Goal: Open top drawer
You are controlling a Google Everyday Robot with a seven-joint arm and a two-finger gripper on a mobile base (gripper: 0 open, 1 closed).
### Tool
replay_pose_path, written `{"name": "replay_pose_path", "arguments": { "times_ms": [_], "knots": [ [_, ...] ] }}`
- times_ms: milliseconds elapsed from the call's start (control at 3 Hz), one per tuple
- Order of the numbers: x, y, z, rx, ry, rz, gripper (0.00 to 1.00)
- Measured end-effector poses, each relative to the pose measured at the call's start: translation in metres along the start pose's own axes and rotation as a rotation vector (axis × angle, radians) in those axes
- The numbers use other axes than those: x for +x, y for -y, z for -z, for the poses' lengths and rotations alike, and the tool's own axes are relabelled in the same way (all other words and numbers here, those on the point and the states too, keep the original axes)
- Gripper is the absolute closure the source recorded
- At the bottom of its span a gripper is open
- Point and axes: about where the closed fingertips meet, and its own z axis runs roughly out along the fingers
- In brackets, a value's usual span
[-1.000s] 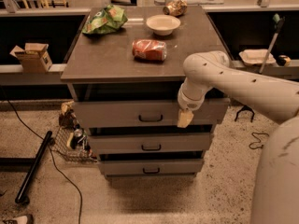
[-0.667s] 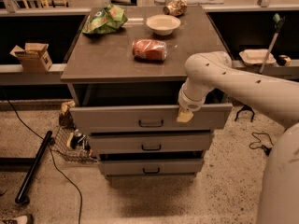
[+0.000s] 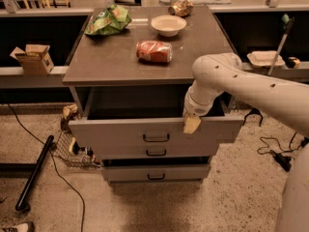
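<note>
Speckled stone floor (image 3: pixel 231 192) lies all round a grey cabinet with a flat brown worktop (image 3: pixel 106 69). On the worktop are a red drink can (image 3: pixel 154 51) on its side, a pale round bowl (image 3: pixel 168 25) and a crumpled green bag (image 3: pixel 108 21).

The top drawer (image 3: pixel 116 132), a wide light-grey box with a small black bar handle (image 3: pixel 156 138), now sticks out further than it did a second ago. More of the dark space inside it shows. The two thinner grey drawers (image 3: pixel 130 173) under it sit further back.

The tan-tipped gripper (image 3: pixel 191 124) on the white arm (image 3: pixel 251 91) has come forward with the drawer. It sits at the top edge of the drawer front, just right of the handle. It is slightly open, but I cannot tell if it has hold of the edge.

Open floor lies in front of the drawer. A wire basket (image 3: pixel 72 151) stands just beside the cabinet's left side. A long black pole (image 3: pixel 35 173) lies further left. Black cables (image 3: pixel 275 153) lie on the floor to the right.
</note>
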Motion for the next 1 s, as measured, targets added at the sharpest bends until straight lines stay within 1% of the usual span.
{"name": "replay_pose_path", "arguments": {
  "times_ms": [1000],
  "knots": [
    [0.0000, -0.0001, -0.0001, 0.000, 0.000, 0.000, 0.17]
  ]
}}
